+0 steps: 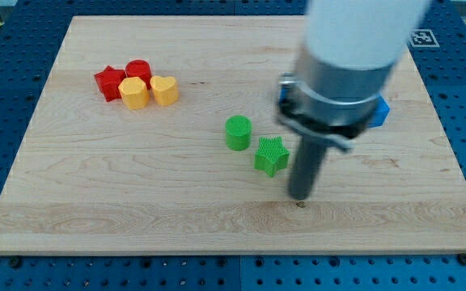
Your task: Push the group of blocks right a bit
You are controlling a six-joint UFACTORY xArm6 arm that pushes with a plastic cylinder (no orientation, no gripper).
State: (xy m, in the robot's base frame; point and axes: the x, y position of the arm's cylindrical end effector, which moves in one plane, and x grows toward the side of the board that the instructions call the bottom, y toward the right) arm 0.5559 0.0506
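Note:
A tight group of blocks sits at the board's upper left: a red star (108, 82), a red round block (139, 70), a yellow hexagon (134, 93) and a yellow heart (164, 90), all touching. My tip (299, 198) rests on the board at the lower middle, far to the right of that group and just right of and below a green star (271, 155). A green cylinder (238, 132) stands left of and above the green star.
A blue block (380, 111) shows partly behind the arm's body at the right. The wooden board (136, 210) lies on a blue perforated table. The arm's large body (346, 65) hides the board's upper right part.

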